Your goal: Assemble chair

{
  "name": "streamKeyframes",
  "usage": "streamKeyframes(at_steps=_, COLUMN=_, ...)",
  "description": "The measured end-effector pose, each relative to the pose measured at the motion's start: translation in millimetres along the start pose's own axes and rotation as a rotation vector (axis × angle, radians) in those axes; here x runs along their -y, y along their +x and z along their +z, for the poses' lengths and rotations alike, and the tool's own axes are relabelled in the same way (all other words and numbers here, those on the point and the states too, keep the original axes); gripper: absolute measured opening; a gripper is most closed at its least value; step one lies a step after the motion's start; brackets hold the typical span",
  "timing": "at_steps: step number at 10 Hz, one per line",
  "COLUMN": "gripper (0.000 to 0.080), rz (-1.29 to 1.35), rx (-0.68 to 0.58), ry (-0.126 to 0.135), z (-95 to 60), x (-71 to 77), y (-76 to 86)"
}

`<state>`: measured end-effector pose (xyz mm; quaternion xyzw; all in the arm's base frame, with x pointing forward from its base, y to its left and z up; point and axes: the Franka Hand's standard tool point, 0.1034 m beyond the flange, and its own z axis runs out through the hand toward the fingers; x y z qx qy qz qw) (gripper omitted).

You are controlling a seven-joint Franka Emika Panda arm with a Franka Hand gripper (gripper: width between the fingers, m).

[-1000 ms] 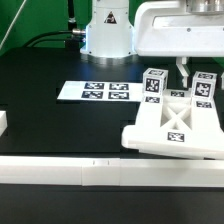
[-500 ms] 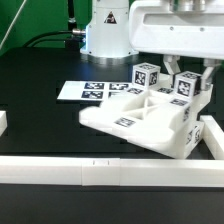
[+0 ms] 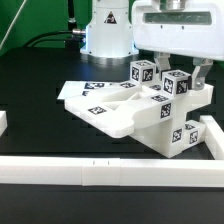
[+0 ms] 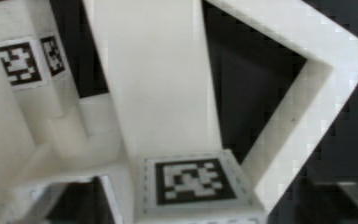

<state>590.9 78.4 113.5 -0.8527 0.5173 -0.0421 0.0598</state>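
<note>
the chair [image 3: 135, 112] lies tipped on the black table [image 3: 40, 85], between the marker board [image 3: 70, 89] and the white border rail [image 3: 100, 170]. the hand [image 3: 178, 68] hangs above its right end; whether its fingers grip, i cannot tell.

Hidden and cropped parts around the jaws

Fingertips lost from the exterior view behind the tagged posts of the chair [image 3: 140, 108], so jaw spread and any contact unreadable there. Gripper [image 3: 178, 68] body cut by the upper frame edge. In the wrist view, only close, blurred white chair bars [image 4: 149, 90] and cropped tags between the jaws; fingers not discernible.
</note>
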Motion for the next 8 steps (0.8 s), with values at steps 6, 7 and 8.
streamKeyframes(at_steps=6, gripper=0.0649, rz=-0.045, rx=0.018, ry=0.026, z=-35.3, x=15.7, y=-3.0)
streamKeyframes(at_steps=7, gripper=0.0649, rz=-0.046, rx=0.018, ry=0.026, z=-35.2, x=15.6, y=-3.0)
streamKeyframes(at_steps=8, gripper=0.0649, rz=-0.046, rx=0.018, ry=0.026, z=-34.9, x=15.5, y=-3.0)
